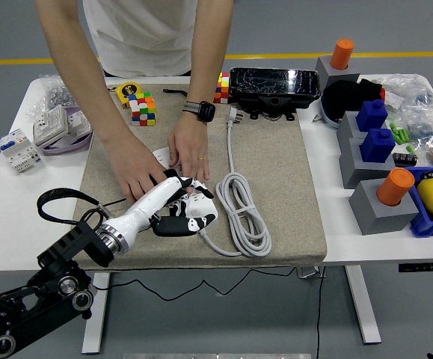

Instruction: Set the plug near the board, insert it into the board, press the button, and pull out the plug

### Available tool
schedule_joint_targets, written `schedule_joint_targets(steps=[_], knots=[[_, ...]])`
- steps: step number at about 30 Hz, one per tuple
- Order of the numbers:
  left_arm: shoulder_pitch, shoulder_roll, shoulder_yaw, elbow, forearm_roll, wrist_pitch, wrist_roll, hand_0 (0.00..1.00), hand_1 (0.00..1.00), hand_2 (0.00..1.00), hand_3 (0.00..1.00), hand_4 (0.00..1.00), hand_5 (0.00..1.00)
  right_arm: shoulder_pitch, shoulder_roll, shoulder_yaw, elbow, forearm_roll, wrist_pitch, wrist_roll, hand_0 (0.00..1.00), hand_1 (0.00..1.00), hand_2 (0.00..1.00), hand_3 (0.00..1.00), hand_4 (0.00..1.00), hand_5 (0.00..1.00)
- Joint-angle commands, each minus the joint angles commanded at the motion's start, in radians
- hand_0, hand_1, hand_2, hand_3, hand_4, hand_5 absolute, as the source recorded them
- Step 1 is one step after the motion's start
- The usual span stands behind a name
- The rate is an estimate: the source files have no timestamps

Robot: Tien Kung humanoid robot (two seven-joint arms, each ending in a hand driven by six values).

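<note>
Your left hand (173, 209) lies over the near end of the white power strip (201, 213), fingers curled down on it; whether they grip the plug, you cannot tell. A person across the table has both hands on the same strip: one hand (137, 176) touching your fingers, the other hand (191, 153) flat beside it. The strip's white cable (240, 213) coils just right, on the beige mat (276, 187). A colour cube (143, 109) sits near the mat's far-left corner.
</note>
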Motion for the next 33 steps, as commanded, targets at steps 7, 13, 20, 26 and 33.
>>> schedule_joint_targets(steps=[7,13,20,26,33], knots=[[0.001,0.0,-0.002,-0.001,0.002,-0.003,0.005,0.092,0.065,0.143,0.612,0.768,0.323,0.0,0.0,-0.001,0.0,0.0,0.0,0.0,0.581,0.671,0.683,0.617,0.981,0.52],[-0.001,0.002,0.0,0.001,0.002,-0.005,0.01,0.1,0.066,0.149,0.616,0.786,0.345,0.002,0.0,0.001,0.0,0.0,-0.001,0.0,0.578,0.671,0.684,0.616,0.98,0.52],[-0.005,0.005,0.003,0.004,0.003,-0.009,0.017,0.099,0.066,0.152,0.62,0.788,0.354,0.003,-0.001,-0.004,0.0,0.002,0.0,-0.001,0.581,0.671,0.684,0.617,0.98,0.521],[-0.007,0.006,0.007,0.006,0.003,-0.01,0.019,0.096,0.066,0.152,0.622,0.789,0.362,0.006,-0.003,-0.009,0.001,0.002,-0.001,0.0,0.58,0.671,0.684,0.617,0.98,0.521],[-0.012,0.009,0.013,0.005,0.003,-0.011,0.021,0.096,0.066,0.152,0.625,0.791,0.364,0.008,-0.006,-0.013,0.0,0.004,0.0,-0.001,0.58,0.671,0.683,0.616,0.98,0.521]])
